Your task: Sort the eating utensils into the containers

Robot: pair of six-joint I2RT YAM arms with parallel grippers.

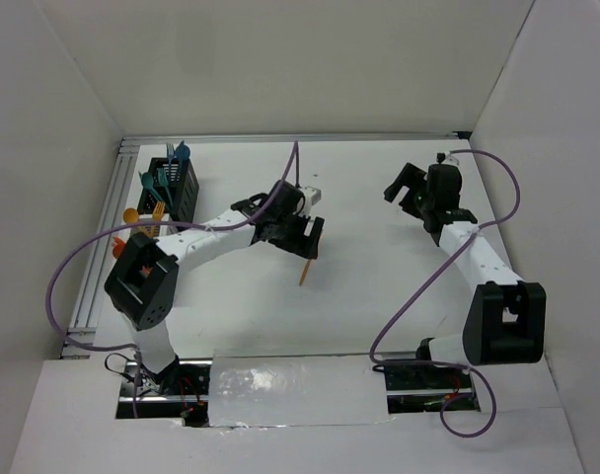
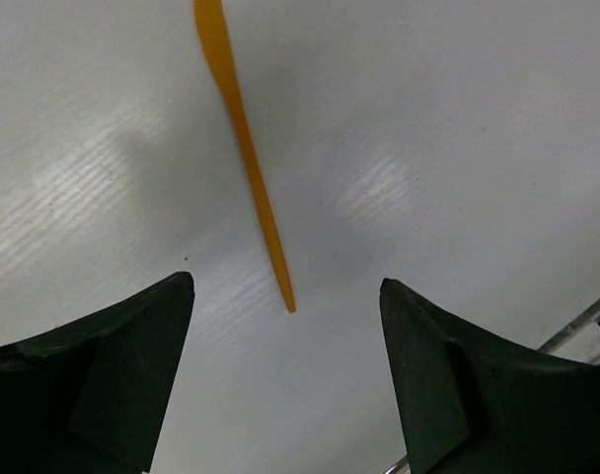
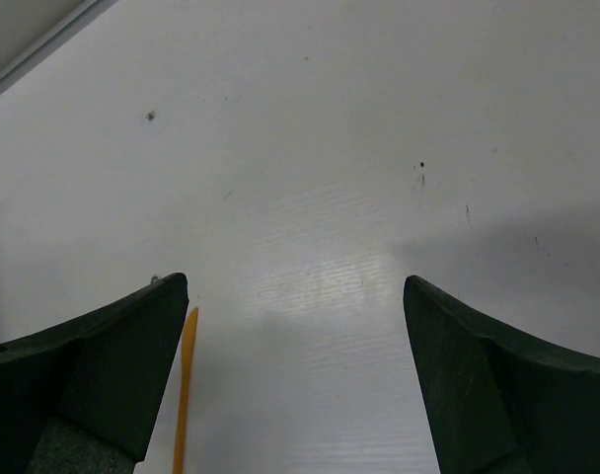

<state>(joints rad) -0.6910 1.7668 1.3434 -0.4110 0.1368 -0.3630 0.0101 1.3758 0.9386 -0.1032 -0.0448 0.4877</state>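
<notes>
Orange utensil (image 2: 246, 158) well apart from rail (image 1: 95, 257); left fingers (image 2: 112, 375) spread.

**A:** What kind is the orange utensil (image 1: 304, 273)?

**B:** Cannot tell. From above, its far end lies hidden under the left gripper (image 1: 302, 240). The left wrist view cuts it at the top edge, the right wrist view at the bottom.

**A:** And the teal pieces (image 1: 162, 182) in the black mesh bin (image 1: 189, 200), far left corner?

**B:** Too small to name.
</notes>
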